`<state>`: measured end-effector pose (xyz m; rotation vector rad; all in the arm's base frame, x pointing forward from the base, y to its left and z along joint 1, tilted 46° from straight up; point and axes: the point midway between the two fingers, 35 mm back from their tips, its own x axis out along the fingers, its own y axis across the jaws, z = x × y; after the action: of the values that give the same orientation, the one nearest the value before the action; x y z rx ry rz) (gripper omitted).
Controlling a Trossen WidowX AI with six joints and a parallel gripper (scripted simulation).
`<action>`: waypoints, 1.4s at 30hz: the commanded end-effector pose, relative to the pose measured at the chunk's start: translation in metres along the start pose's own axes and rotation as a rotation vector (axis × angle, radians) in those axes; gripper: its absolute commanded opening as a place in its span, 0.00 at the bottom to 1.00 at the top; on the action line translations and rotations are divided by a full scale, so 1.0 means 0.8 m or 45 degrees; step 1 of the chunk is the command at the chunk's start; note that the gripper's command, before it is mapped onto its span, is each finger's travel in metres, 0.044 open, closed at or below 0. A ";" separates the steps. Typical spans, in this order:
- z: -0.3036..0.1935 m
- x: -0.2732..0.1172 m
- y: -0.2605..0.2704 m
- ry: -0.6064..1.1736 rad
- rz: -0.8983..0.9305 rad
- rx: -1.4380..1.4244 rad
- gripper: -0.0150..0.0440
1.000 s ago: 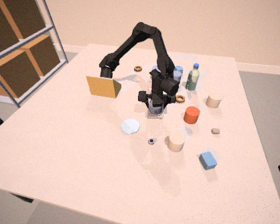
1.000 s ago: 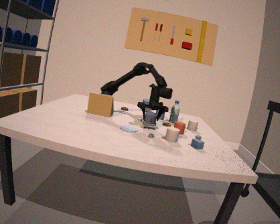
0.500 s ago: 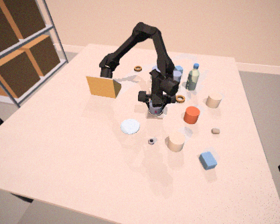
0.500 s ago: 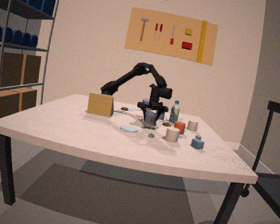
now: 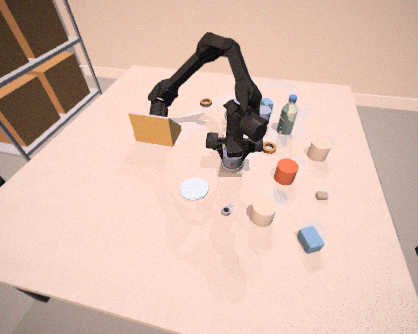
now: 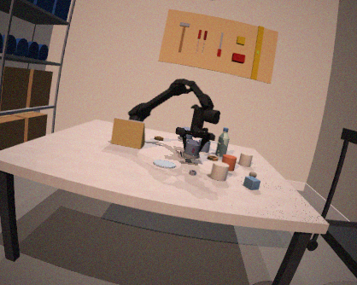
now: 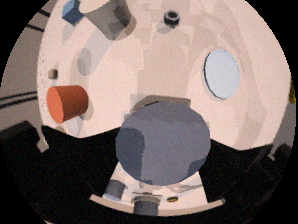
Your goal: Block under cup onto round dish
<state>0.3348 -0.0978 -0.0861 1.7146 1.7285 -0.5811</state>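
We have the end effector (image 5: 233,158) (image 6: 192,148) (image 7: 160,131) closed on a grey-blue cup (image 5: 232,160) (image 6: 192,148) (image 7: 162,142) at the near end of the balance. The other cup (image 7: 146,205) shows low in the wrist view, beyond the held one. We can see the block.

Our bench (image 5: 112,215) (image 6: 96,172) is pale pink, with dark legs (image 6: 8,218) and soft shadows across its top. Taking the end effector as the clock's centre in the top view, we find the dish (image 5: 194,189) (image 6: 164,164) (image 7: 222,74) at 8 o'clock, bare, and a nut (image 5: 226,210) (image 6: 193,172) (image 7: 171,19) at 6. A beige cylinder (image 5: 262,212) (image 6: 219,171) stands at 5, a blue box (image 5: 310,239) (image 6: 252,183) lies between 4 and 5, and a bottle (image 5: 287,119) (image 6: 222,144) stands upright at 2. An orange wedge (image 5: 151,131) (image 6: 128,133) is between 9 and 10.

Around us, a shelf unit (image 5: 37,63) (image 6: 27,111) with boxes stands at 10 o'clock in the top view. In the exterior view, a tool board (image 6: 172,51) hangs at 1 o'clock from the arm (image 6: 177,86) on the beige wall (image 6: 117,55); a black frame (image 6: 336,171) stands at the right, on the grey floor (image 6: 2,270).
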 end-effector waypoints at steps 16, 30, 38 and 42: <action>0.005 -0.034 0.006 -0.014 0.009 -0.011 0.25; 0.006 -0.056 0.007 -0.015 0.008 -0.011 0.25; 0.006 -0.069 0.007 -0.016 0.008 -0.010 0.25; 0.006 -0.076 0.006 -0.016 0.008 -0.010 0.25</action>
<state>0.3348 -0.1286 -0.0509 1.7197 1.7584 -0.5776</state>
